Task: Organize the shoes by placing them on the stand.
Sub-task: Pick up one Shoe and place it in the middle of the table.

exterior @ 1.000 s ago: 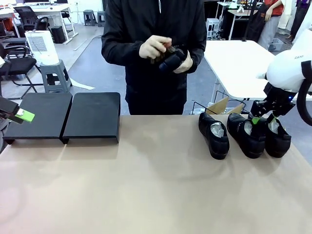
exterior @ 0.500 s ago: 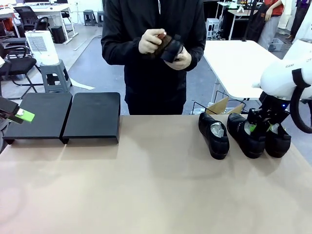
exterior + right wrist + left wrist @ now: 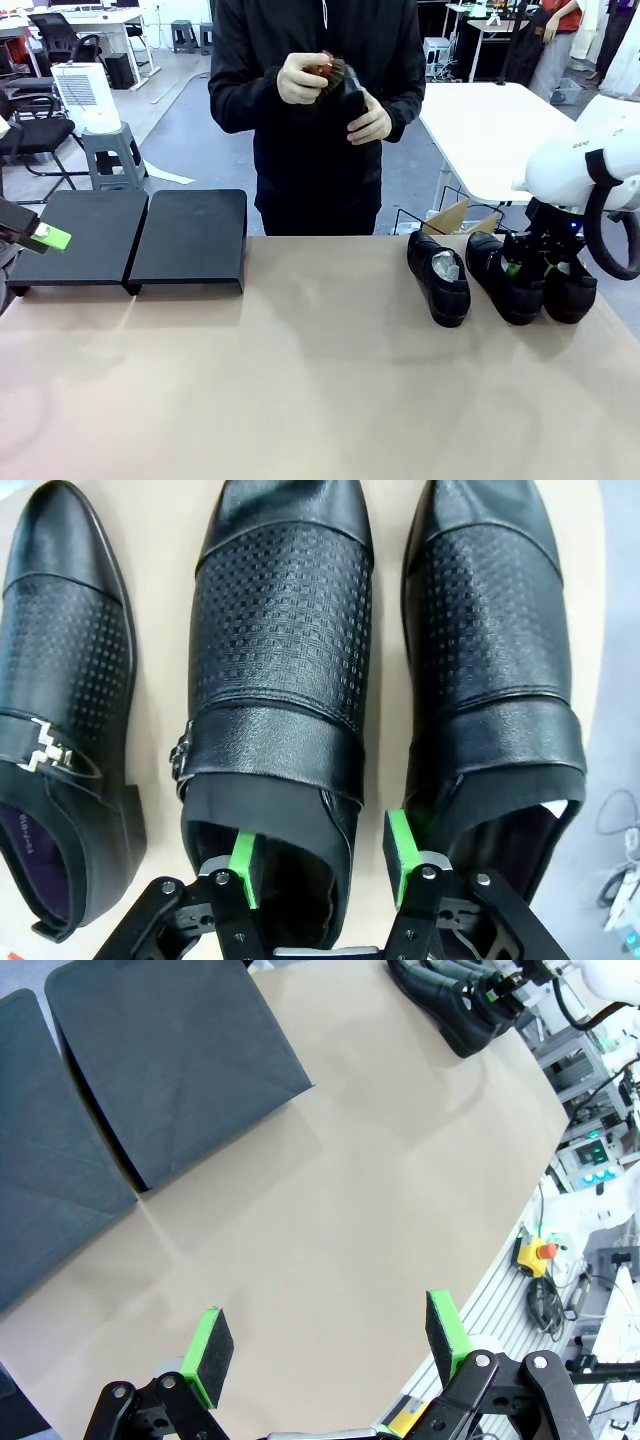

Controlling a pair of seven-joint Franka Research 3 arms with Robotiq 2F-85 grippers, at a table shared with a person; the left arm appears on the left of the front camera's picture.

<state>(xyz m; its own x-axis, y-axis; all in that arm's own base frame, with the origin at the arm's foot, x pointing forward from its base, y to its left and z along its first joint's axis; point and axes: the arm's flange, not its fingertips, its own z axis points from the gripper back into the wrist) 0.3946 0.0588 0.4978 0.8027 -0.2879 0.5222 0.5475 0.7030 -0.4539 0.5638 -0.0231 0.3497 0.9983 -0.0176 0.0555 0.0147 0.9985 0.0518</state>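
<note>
Scene: tan desk [image 3: 320,400] with two white robot arms on the near side and a person in a black jacket standing at the far side.
Stand: matte-black stand [image 3: 190,235] made of two flat sections side by side, at the far left of the desk.
Shoes on the desk: three glossy black dress shoes in a row at the far right, well apart from the stand. The left shoe [image 3: 440,282] sits a little apart, while the middle shoe [image 3: 503,282] and right shoe [image 3: 572,292] almost touch.
Shoe detail: the right wrist view shows perforated uppers with a broad strap across each, and a metal buckle on the left shoe.
Fourth shoe: the fourth shoe [image 3: 350,100] is at the person's chest, held in one hand [image 3: 372,122]. The other hand [image 3: 300,78] holds a reddish-brown brush [image 3: 325,68] against it.
Left claw: the left claw [image 3: 328,1340] hangs over the desk's left edge near the stand, jaws spread wide, gripping nothing.
Right claw: the right claw [image 3: 322,858] is down at the middle shoe's opening, partly open. One green pad [image 3: 245,868] is inside the opening and the other is outside its side wall, next to the right shoe. The pads are not pressed together on anything.
</note>
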